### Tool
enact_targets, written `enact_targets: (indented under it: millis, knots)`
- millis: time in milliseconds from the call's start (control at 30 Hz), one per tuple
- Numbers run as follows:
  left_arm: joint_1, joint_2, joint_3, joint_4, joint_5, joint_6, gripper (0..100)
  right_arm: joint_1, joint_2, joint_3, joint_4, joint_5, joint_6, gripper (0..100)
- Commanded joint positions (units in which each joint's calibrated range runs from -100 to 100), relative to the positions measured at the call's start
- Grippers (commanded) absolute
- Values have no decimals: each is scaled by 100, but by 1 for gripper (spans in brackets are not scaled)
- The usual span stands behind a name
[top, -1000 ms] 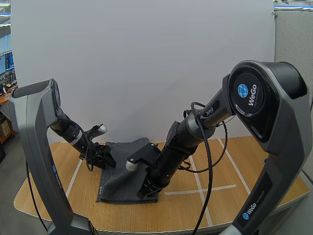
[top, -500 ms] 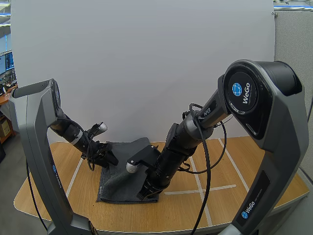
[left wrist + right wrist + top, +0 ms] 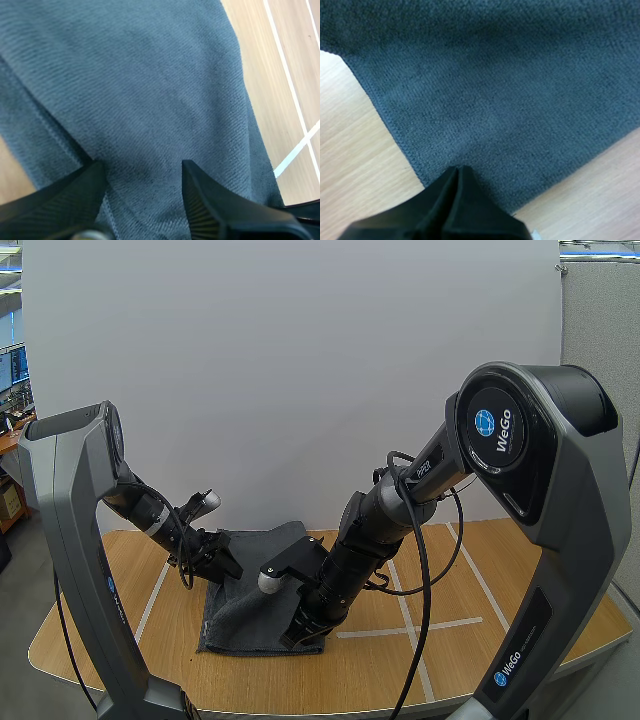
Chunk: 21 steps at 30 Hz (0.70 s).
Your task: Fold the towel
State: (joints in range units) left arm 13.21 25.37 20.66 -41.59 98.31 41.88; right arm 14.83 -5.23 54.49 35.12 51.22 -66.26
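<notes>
A dark grey towel [image 3: 250,595] lies on the wooden table [image 3: 500,570], partly folded, with a raised fold at its back. My left gripper [image 3: 225,562] is low over the towel's back left part. In the left wrist view its fingers stand apart, the gripper [image 3: 142,167] open just above the towel [image 3: 150,90] next to a hem seam. My right gripper [image 3: 300,632] is down at the towel's front right corner. In the right wrist view its fingers lie together as one wedge, the gripper [image 3: 458,170] tip resting on the flat towel [image 3: 510,90] near the hemmed edge.
White tape lines [image 3: 410,625] cross the table to the right of the towel, and another runs along the left side [image 3: 152,602]. Bare wood lies in front of the towel and to the right.
My left gripper has barely moved and is still over the towel's back left part. My right arm has shifted slightly and has since stayed at the front right corner.
</notes>
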Motion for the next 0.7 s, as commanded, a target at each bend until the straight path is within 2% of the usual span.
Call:
enact_targets:
  millis: [0,100,167,400,667]
  knots:
    - [-187,-17,-45,-51,145,41,75,-25,-31,20,14,88,-46,0]
    - [-290,-17,-45,-43,-106,41,75,-25,-31,20,14,88,-46,0]
    - [-301,-17,-45,-12,-204,13,75,-25,-31,20,14,88,-46,0]
    - [-293,-17,-45,450,-459,-79,75,-25,-31,20,14,104,-46,0]
    - [-285,-17,-45,658,-742,-103,75,-25,-31,20,14,185,-46,0]
